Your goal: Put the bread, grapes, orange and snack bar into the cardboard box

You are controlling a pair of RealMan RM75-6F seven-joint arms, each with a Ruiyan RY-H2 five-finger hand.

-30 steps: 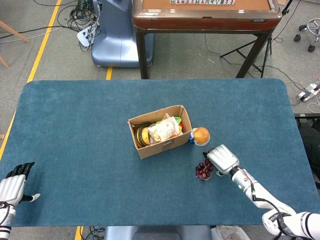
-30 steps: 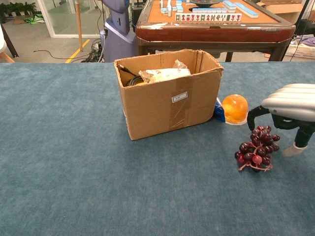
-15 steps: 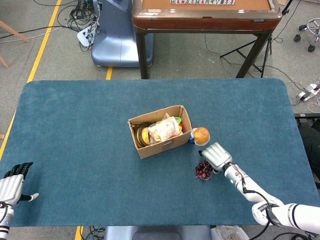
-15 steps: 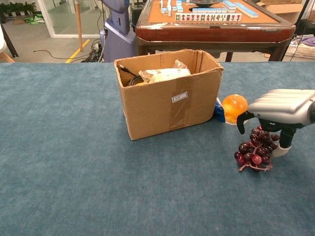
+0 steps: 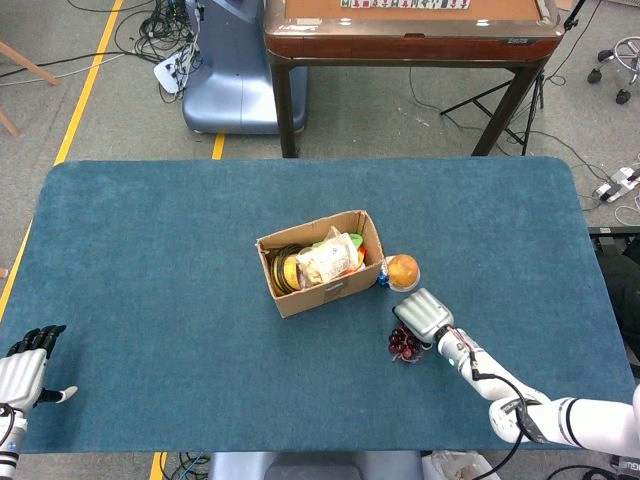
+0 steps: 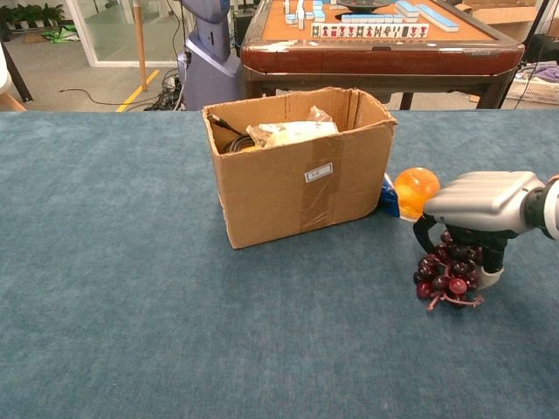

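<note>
From the head view, your right robot hand is sitting palm-down right over the grapes, which are lying on the blue desk just in front of the orange. The orange is touching the right end of the cardboard box, and the box is already holding a bagged bread plus other items too small to name. Your left robot hand is idling at the near left edge of the desk, holding nothing, fingers apart. Now the chest view: the right robot hand is capping the grapes, a dark finger curling down each side of the bunch, which is resting on the desk. You cannot tell from here whether the fingers are actually pinching the bunch or only cupping it. The orange is sitting just behind, with a blue wrapper wedged between it and the cardboard box, possibly the snack bar. The risk from here is a loose bunch: if you are catching only outer grapes, it could sag or slip out on the lift. You are also working close to the orange, so a wide sweep could knock it rolling, and a low carry could clip the box rim.
</note>
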